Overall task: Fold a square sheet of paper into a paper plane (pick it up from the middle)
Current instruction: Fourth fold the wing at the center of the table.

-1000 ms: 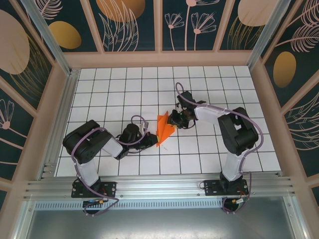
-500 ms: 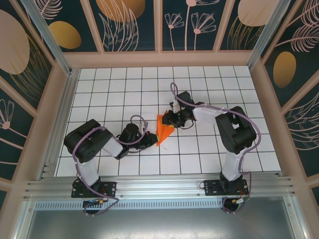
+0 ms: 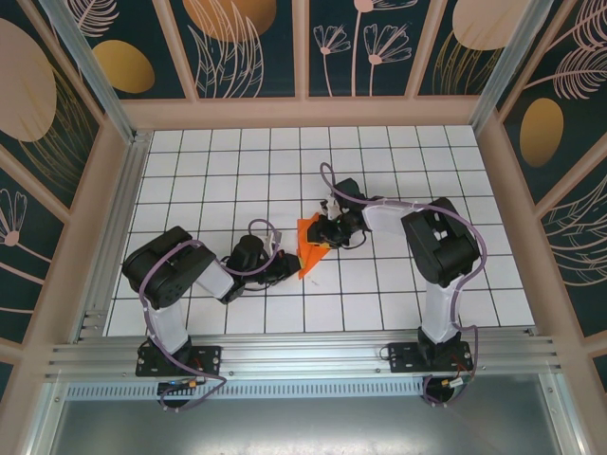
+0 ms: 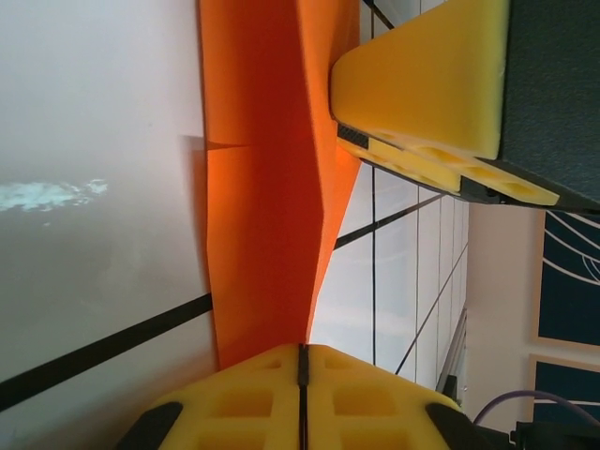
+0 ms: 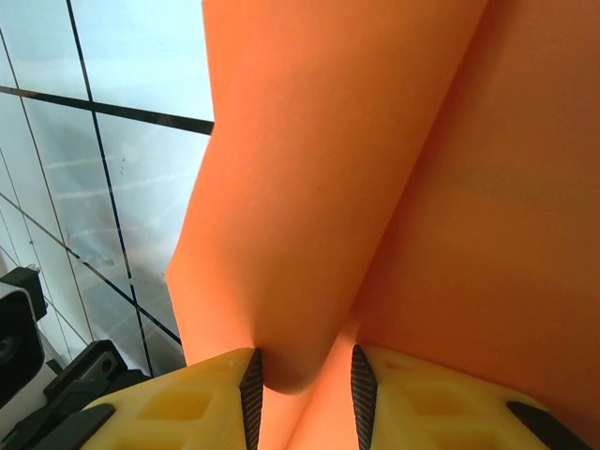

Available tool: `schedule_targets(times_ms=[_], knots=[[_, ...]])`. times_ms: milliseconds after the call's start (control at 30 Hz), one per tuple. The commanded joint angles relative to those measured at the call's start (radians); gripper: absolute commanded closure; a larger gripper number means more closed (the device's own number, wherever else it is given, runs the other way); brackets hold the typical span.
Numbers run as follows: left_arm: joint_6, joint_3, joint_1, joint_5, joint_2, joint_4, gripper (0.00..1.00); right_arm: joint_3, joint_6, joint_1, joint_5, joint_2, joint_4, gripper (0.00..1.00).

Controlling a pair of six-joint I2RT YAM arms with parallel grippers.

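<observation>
The paper plane [image 3: 308, 245] is resting partly folded on the table [image 3: 398, 284], with its long axis running between the two grippers. The left gripper [image 3: 286, 269] is pinching the plane's narrow end, its jaws pressed together on the paper. The right gripper [image 3: 321, 230] is around a rounded fold at the plane's wide end, its jaws slightly spread. The next crease probably depends on the right arm.
</observation>
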Motion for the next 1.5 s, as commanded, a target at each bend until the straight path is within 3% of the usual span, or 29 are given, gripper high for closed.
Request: schedule_targets(times_ms=[0, 200, 433, 600, 1167, 1300, 1467], knots=[[0.010, -0.006, 0.003, -0.006, 0.006, -0.055, 0.83, 0.022, -0.016, 0.009, 0.048, 0.033, -0.032, 0.67], [0.003, 0.003, 0.015, -0.009, -0.108, -0.067, 0.66, 0.041, 0.023, 0.009, 0.133, 0.072, -0.087, 0.67], [0.031, 0.023, 0.026, -0.126, -0.218, -0.239, 0.64, 0.037, 0.064, 0.009, 0.161, 0.088, -0.089, 0.65], [0.053, 0.068, 0.026, -0.168, -0.206, -0.337, 0.61, 0.038, 0.084, 0.009, 0.176, 0.092, -0.098, 0.65], [0.015, 0.192, 0.028, -0.052, -0.022, -0.291, 0.59, 0.023, 0.116, 0.004, 0.167, 0.090, -0.081, 0.65], [0.016, 0.208, 0.028, -0.018, -0.010, -0.294, 0.62, 0.025, 0.124, 0.003, 0.169, 0.092, -0.085, 0.66], [0.031, 0.229, 0.028, 0.018, 0.003, -0.329, 0.72, 0.027, 0.135, 0.004, 0.168, 0.096, -0.092, 0.67]])
